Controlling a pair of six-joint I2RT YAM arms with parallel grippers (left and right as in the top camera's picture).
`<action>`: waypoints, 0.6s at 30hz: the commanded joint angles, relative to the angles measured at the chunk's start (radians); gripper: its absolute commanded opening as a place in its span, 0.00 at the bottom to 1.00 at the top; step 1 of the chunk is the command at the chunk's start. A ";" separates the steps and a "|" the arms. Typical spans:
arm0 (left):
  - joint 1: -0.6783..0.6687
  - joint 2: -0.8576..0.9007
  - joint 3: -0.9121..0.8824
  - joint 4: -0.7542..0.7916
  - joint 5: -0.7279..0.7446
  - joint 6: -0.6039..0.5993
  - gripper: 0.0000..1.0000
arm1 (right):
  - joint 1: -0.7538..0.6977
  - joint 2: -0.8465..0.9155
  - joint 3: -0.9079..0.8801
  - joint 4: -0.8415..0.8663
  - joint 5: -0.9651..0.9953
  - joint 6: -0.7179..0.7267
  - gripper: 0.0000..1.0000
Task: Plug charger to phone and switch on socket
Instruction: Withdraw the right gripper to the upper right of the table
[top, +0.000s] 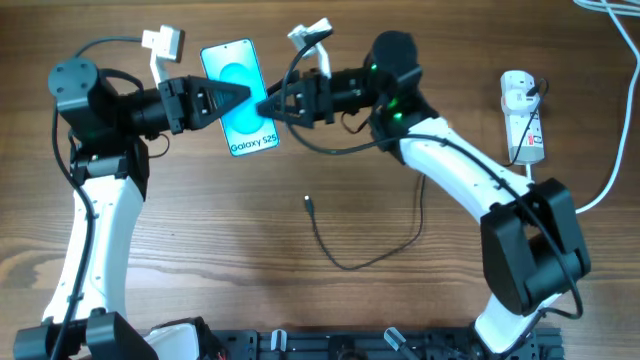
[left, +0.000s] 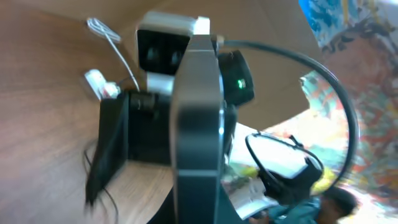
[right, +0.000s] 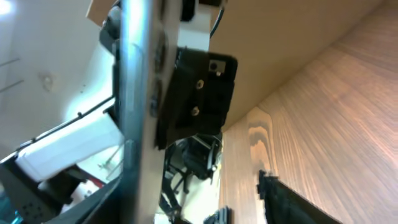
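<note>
While the left gripper (top: 238, 97) was clamped shut on the left side of the phone (top: 231, 63), the phone was held screen-up in the air over the far part of the table (top: 200, 230), left of centre, with its cyan face toward the overhead camera. From the opposite side the right gripper (top: 272, 106) met the phone's right edge with its jaws parted, clear of the thin side and gripping nothing. The charger (top: 350, 263) lay apart from both grippers around the table's middle, its connector tip free and its thin black cable looping toward the near edge. The socket (top: 522, 118) sat close to the right edge, well apart from the phone.
</note>
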 joint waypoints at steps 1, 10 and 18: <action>-0.004 -0.031 0.010 -0.121 0.045 0.150 0.04 | -0.079 0.021 -0.002 -0.010 -0.116 -0.004 0.73; -0.005 -0.017 -0.063 -0.691 -0.325 0.436 0.04 | -0.209 0.026 -0.002 -0.177 -0.272 -0.096 1.00; -0.005 -0.017 -0.138 -0.865 -0.428 0.475 0.04 | -0.235 0.028 -0.002 -0.800 0.108 -0.497 0.99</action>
